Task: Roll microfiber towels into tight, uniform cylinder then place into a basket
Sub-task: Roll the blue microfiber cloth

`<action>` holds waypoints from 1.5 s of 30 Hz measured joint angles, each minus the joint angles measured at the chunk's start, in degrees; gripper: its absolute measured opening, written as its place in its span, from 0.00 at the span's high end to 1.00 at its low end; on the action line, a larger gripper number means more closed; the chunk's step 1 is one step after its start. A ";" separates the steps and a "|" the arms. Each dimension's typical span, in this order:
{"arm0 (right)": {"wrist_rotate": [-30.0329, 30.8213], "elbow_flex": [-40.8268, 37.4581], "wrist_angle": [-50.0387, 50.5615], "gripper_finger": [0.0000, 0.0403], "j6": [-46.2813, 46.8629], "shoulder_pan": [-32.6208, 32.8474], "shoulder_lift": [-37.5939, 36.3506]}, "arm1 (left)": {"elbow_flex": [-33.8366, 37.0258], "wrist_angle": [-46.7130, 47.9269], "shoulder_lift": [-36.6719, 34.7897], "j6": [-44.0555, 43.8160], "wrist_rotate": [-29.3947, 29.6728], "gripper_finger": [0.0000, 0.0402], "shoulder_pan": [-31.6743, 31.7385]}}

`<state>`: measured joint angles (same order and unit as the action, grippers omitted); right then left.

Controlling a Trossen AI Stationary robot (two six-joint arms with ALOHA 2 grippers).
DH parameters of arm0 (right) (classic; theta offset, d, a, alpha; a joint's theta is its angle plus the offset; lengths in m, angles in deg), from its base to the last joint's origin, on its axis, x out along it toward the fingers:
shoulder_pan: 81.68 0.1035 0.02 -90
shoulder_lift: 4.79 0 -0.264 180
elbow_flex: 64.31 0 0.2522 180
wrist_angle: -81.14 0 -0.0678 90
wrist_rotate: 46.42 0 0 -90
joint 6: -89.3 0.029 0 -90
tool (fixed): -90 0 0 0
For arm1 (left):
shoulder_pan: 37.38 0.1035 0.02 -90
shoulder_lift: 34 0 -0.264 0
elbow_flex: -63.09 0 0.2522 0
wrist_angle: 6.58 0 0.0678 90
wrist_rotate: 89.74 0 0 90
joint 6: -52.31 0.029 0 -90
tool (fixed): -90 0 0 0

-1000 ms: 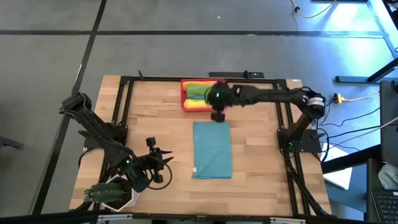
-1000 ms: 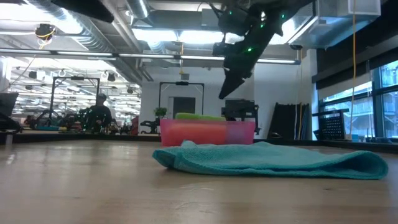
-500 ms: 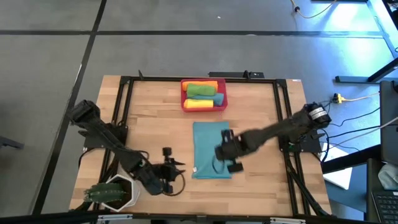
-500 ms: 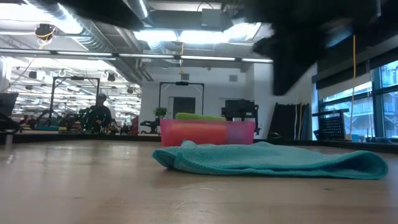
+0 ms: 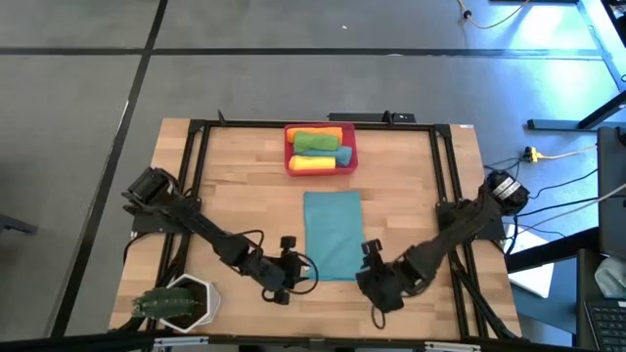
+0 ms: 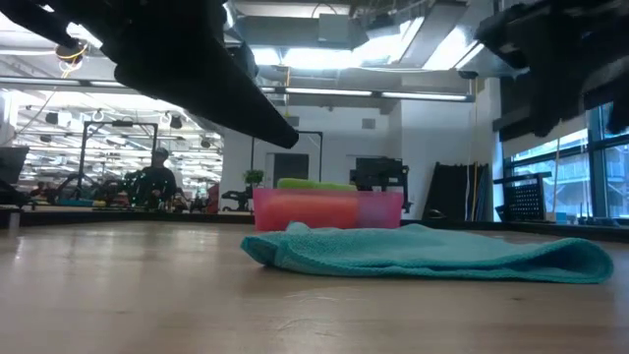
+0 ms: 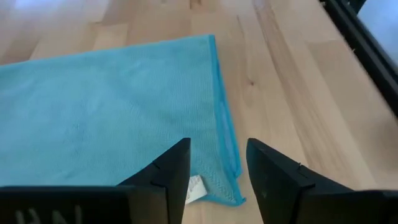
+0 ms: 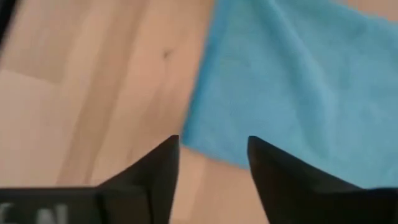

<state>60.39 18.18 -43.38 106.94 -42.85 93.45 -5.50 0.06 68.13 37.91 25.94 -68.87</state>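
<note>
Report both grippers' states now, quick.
Left gripper: open, holding nothing, at the teal towel's near left corner.
Right gripper: open, holding nothing, at its near right corner.

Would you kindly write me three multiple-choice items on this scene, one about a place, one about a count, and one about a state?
1. Where is each pincer?
A. both over the basket
B. one at each near corner of the flat towel
C. both at the plant

2. How many rolled towels lie in the basket?
A. one
B. five
C. four

3. What state is the teal towel in?
A. lying flat, unrolled
B. rolled tight
C. lifted off the table

Answers:
1 B: the left pincer and the right pincer flank the near end of the teal towel, and each wrist view looks at one corner.
2 C: the high view shows an orange, a green, a blue and a yellow roll in the basket.
3 A: it lies spread on the table, both pincers open above it.
</note>
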 joint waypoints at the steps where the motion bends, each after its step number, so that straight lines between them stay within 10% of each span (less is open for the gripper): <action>1: 0.29 -1.17 -2.19 0.49 -0.38 0.66 0.00 | -0.02 -0.39 0.09 -0.01 -0.03 0.63 -0.01; 10: 10.44 -7.35 -4.96 0.40 -1.98 3.82 0.02 | -0.02 -3.26 -0.38 -0.40 -0.28 0.63 -0.16; 45: 9.70 -17.67 -22.10 0.44 7.54 6.12 0.24 | 0.00 -4.04 -0.98 -0.03 1.78 0.63 -0.23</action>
<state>70.09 0.51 -65.48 114.48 -36.74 93.69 -5.50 -3.97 67.15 37.88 27.72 -69.11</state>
